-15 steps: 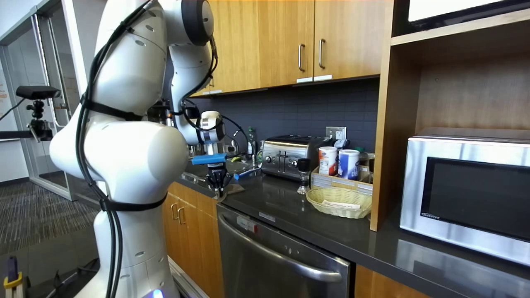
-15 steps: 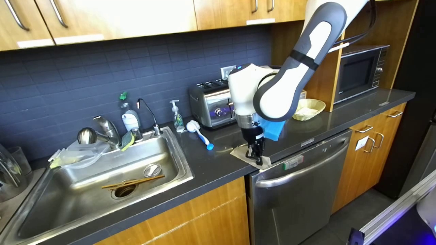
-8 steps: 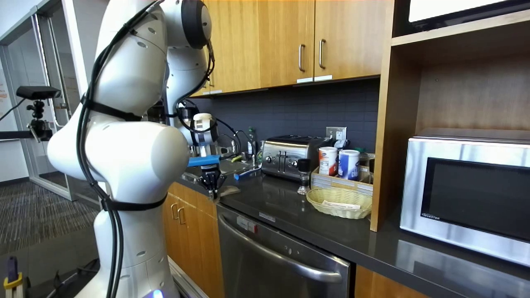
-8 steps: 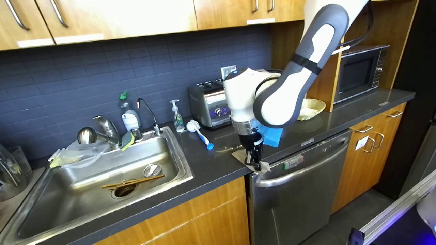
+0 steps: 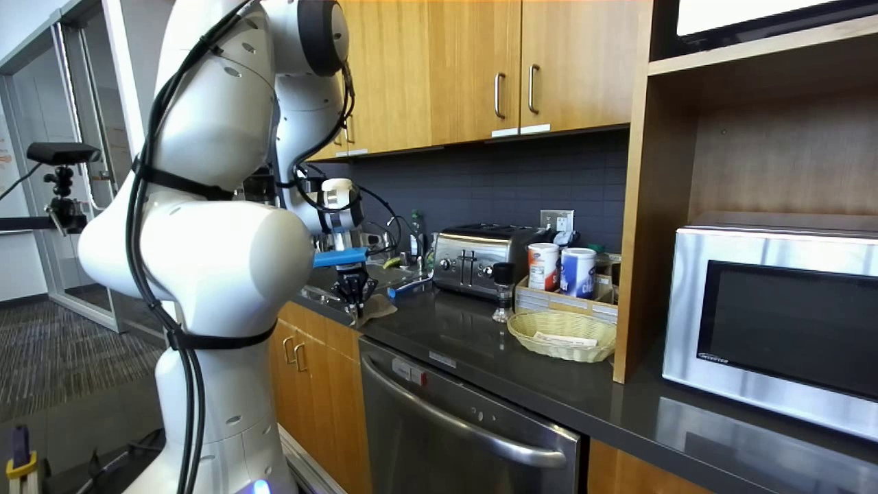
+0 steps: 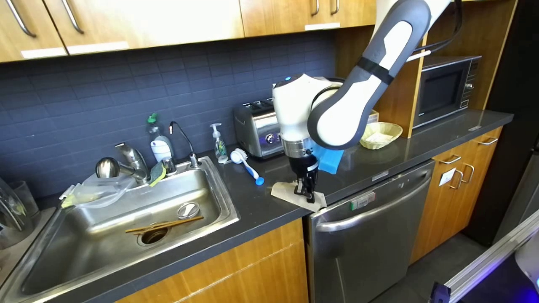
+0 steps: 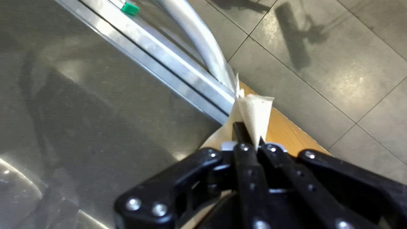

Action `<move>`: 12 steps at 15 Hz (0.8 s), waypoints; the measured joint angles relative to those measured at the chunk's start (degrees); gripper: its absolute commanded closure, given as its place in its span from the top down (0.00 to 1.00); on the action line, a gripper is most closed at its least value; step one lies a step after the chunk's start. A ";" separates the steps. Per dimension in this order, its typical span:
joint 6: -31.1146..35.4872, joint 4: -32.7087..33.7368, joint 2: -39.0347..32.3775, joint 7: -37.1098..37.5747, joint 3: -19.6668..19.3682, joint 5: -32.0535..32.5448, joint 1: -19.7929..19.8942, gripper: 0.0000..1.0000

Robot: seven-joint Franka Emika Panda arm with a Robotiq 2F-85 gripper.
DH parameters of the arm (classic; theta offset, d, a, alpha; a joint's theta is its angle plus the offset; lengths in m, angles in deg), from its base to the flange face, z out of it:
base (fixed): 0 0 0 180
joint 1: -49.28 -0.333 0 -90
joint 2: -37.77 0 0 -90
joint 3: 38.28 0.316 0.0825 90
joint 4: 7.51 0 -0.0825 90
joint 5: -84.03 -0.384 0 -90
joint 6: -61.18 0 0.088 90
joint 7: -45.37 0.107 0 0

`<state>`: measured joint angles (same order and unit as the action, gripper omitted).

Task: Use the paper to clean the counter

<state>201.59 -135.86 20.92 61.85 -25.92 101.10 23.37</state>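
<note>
The tan paper (image 6: 286,190) lies on the dark counter (image 6: 265,210) at its front edge, beside the dishwasher's corner. My gripper (image 6: 309,198) points down onto it and is shut on it. In the wrist view the paper (image 7: 257,111) rises as a folded peak pinched between the black fingers (image 7: 240,128). One side of the sheet spreads out flat towards the sink in an exterior view. In another exterior view, part of the paper (image 5: 378,307) shows to the right of the gripper (image 5: 357,317). The portion beneath the fingers is hidden.
A steel sink (image 6: 227,206) lies to one side, with a blue-white brush (image 6: 248,166) nearby. Behind stand a toaster (image 6: 257,130) and soap bottle (image 6: 220,147). Further along is a pale basket (image 5: 562,346). The dishwasher handle (image 6: 379,223) juts out below the counter edge.
Over the last second, the gripper and paper first shift towards the counter's front edge, then back from it and towards the sink. The paper stays in the grip and more of it shows.
</note>
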 measured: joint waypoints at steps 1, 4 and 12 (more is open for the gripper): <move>0.00 0.25 0.04 0.00 0.00 0.00 0.00 0.01; 0.00 0.33 -0.02 0.00 0.00 0.00 -0.04 0.01; -0.07 0.39 -1.41 0.10 -0.80 2.24 -0.01 0.01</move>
<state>201.51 -135.46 19.51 61.94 -26.72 103.34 23.36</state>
